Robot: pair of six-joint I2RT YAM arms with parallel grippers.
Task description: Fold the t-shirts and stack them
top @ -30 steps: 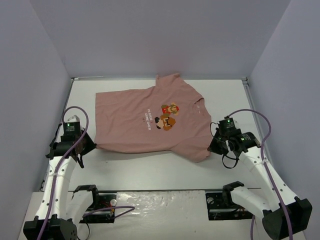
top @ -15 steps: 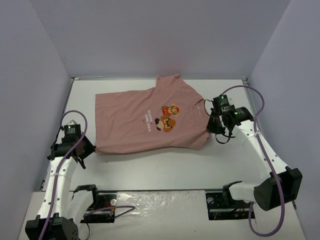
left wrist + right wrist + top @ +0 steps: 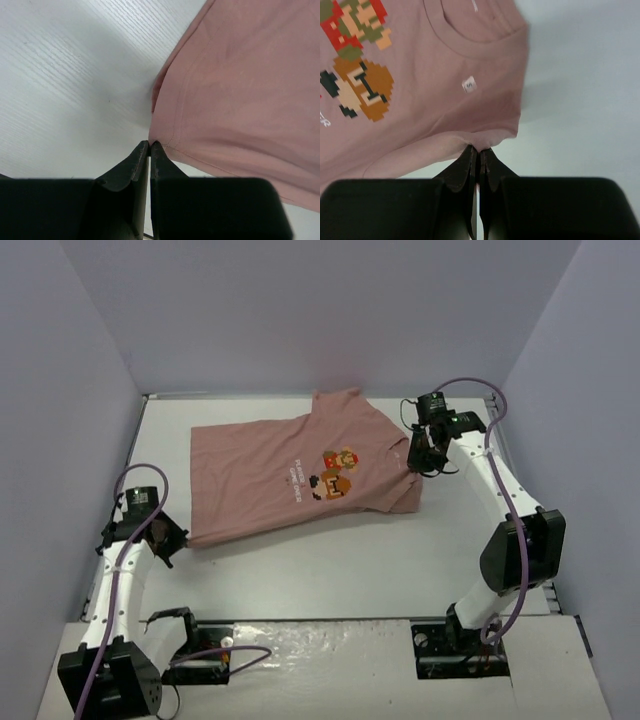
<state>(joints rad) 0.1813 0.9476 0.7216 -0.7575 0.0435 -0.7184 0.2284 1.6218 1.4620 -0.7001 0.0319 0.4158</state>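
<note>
One dusty-pink short-sleeved cotton t-shirt [image 3: 270,480] is lying graphic-up on the white table [image 3: 330,560], its long axis running 9 to 3 o'clock, collar toward 3. The left gripper [image 3: 150,145] is pinching the hem corner at 8 o'clock, jaws closed on cloth. The right gripper [image 3: 479,150] is likewise clamping a fold beside the collar at 3 o'clock.

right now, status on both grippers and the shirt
Left gripper shut on shirt hem corner. Right gripper shut on edge near collar. Shirt spread on table, print up. Nothing seen in the way.
</note>
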